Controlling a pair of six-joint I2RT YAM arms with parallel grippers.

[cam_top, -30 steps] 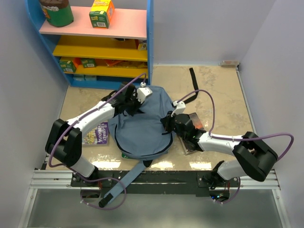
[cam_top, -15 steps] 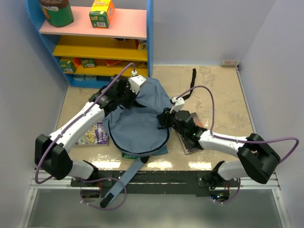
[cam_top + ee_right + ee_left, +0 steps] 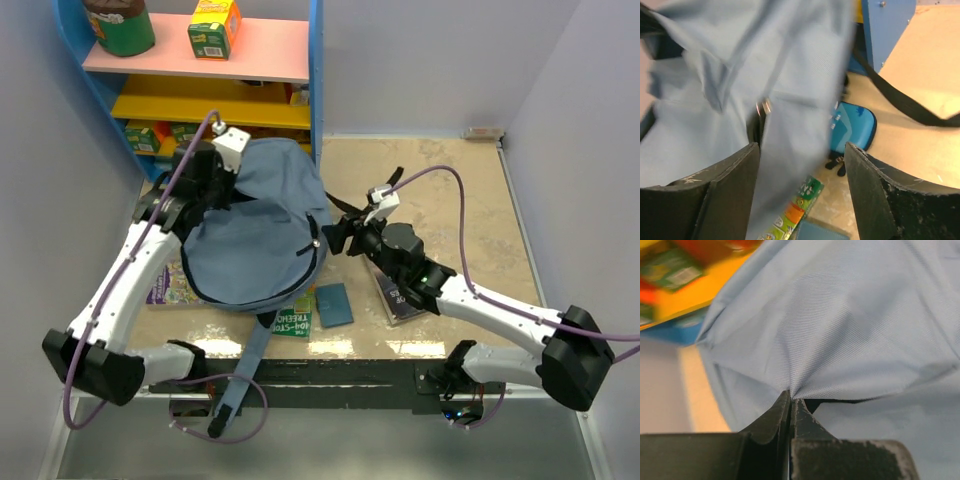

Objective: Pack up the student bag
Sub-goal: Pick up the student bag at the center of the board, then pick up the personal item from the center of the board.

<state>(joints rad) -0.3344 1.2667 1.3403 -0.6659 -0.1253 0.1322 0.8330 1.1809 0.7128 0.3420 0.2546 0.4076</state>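
Behind student bag (image 3: pixel 790 75) — pencil case (image 3: pixel 854 126), half-hidden

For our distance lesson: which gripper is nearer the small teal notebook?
Right. The right gripper is just beyond the notebook; the left gripper is far left, pinching the bag.

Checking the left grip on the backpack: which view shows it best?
Left wrist view: the left gripper is shut on a pinch of backpack fabric. The top view hides the pinch under the arm; the right wrist view shows blurred fabric.
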